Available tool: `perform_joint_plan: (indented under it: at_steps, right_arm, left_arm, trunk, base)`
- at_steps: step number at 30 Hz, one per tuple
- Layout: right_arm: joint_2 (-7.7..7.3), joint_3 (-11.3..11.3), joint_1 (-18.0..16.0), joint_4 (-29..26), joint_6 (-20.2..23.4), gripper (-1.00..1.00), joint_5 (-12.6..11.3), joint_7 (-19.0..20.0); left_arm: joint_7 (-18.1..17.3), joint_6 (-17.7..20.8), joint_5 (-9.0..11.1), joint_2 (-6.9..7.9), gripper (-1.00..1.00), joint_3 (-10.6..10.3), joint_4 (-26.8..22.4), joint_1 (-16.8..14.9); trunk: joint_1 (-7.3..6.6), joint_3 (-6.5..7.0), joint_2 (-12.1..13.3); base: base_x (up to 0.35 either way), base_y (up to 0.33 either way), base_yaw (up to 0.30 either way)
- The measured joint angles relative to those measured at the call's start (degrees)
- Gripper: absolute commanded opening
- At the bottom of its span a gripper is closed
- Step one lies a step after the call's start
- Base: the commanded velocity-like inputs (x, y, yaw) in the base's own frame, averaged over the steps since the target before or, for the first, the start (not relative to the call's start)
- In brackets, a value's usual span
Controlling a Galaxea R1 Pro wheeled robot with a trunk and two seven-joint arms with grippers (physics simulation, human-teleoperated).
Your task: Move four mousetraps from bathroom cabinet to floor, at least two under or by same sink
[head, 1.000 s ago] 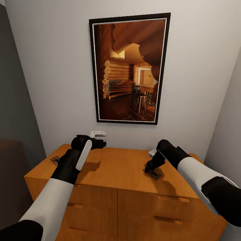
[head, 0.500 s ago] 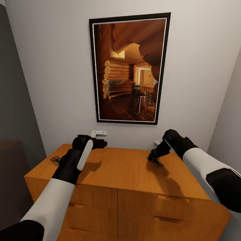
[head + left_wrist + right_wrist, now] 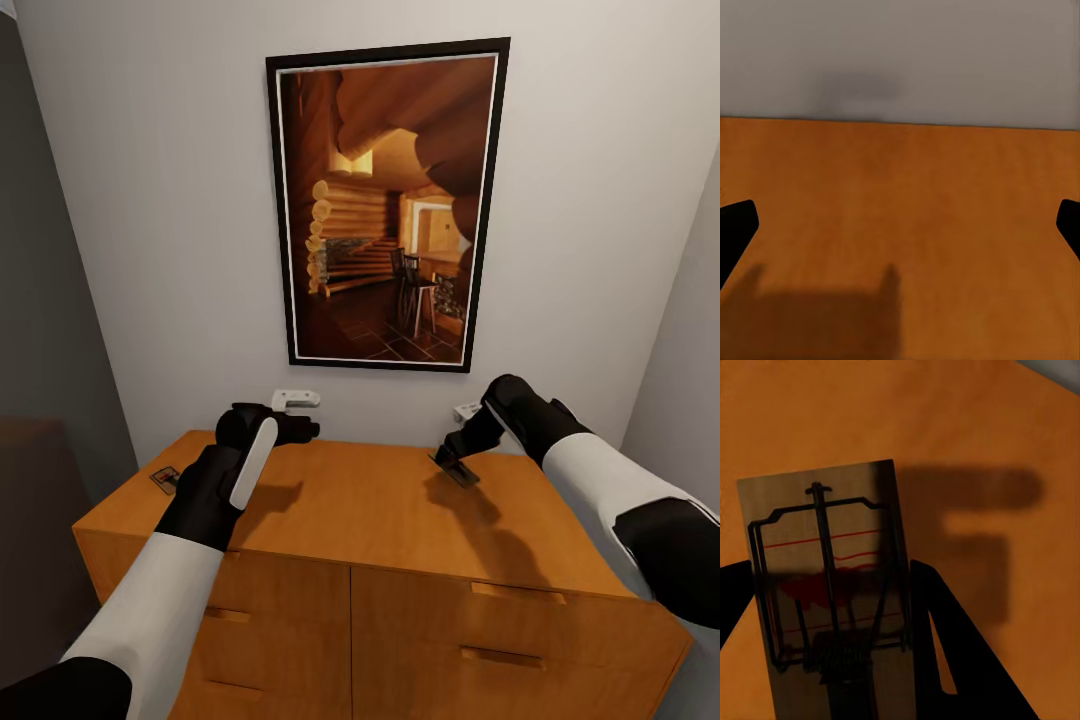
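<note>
The cabinet (image 3: 330,510) is a low orange-brown chest right in front of me. My right gripper (image 3: 455,462) is shut on one mousetrap (image 3: 460,472), held tilted a little above the cabinet top near its back right. In the right wrist view this mousetrap (image 3: 825,600), a brown board with dark wire and red marks, sits between the two black fingers (image 3: 937,615) of the right gripper (image 3: 832,570). A second mousetrap (image 3: 165,478) lies flat at the cabinet's left edge. My left gripper (image 3: 298,430) hovers open over the back left of the cabinet top (image 3: 900,247), its fingers (image 3: 735,232) wide apart.
A large framed picture (image 3: 385,205) hangs on the pale wall behind the cabinet. Grey walls close in on the left (image 3: 50,300) and right (image 3: 680,350). Drawer fronts with slim handles (image 3: 505,592) face me below the cabinet top.
My right gripper has lifted the mousetrap off the cabinet top and carried it up and toward the wall. The left arm has barely moved.
</note>
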Motion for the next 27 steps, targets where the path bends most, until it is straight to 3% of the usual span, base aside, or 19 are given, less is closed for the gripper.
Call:
perform_joint_plan:
  at_steps: [27]
  right_arm:
    - [-0.37,0.0,0.0,0.0,0.0,-1.00,0.1,-0.5]
  left_arm:
    - [0.0,0.2,0.1,0.26,1.00,0.1,0.2,0.0]
  trunk:
    - [0.00,0.00,0.0]
  base:
    - [0.000,0.009,0.000]
